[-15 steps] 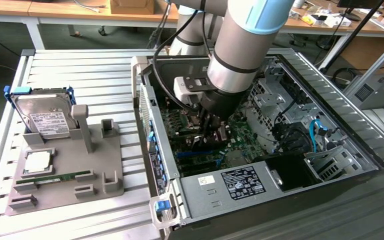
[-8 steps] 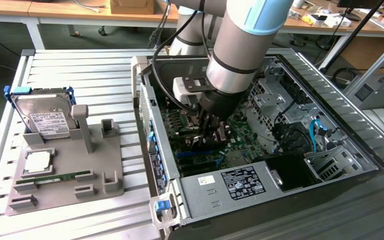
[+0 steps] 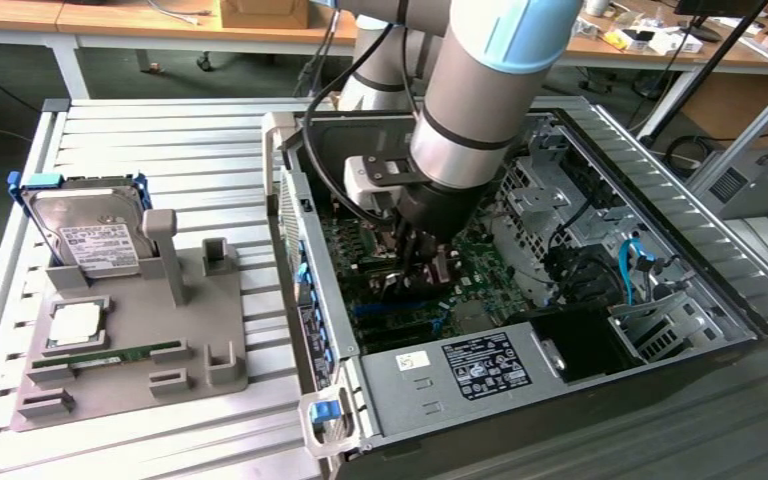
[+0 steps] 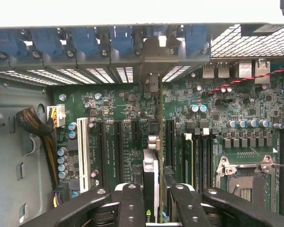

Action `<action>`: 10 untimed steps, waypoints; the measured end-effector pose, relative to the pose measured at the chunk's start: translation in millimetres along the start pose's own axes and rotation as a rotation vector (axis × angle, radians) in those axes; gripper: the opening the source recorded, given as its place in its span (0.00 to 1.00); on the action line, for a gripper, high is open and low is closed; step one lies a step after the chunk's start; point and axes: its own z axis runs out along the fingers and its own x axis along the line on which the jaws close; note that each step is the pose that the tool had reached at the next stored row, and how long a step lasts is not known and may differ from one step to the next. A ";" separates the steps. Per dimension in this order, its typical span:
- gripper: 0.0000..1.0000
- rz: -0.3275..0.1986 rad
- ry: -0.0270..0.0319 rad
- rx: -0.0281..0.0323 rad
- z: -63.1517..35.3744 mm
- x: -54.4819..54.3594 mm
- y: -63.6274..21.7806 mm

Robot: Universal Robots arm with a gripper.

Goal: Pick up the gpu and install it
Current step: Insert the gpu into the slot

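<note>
The gpu (image 4: 150, 175) stands on edge between my two black fingers (image 4: 130, 203), so I see it as a thin strip running toward the case's rear bracket openings (image 4: 154, 75). My gripper (image 4: 156, 198) is shut on it. In the exterior view the gripper (image 3: 418, 262) reaches down inside the open computer case (image 3: 651, 170), just above the green motherboard (image 3: 484, 265), with the gpu (image 3: 404, 285) as a dark shape under the fingers. The card lines up with the black expansion slots (image 4: 118, 151). I cannot tell whether its lower edge is in a slot.
A white slot (image 4: 83, 151) and a cable bundle (image 4: 33, 123) lie to one side of the card, the CPU socket (image 4: 246, 182) to the other. On the exterior view's left, a grey holder (image 3: 211, 350) carries a hard drive (image 3: 84, 240), a processor (image 3: 77, 325) and a memory stick (image 3: 104, 355). A power supply (image 3: 484, 370) fills the case's near end.
</note>
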 end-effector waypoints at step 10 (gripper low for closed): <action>0.27 0.001 0.0003 -0.0002 2.7 -0.1 3.0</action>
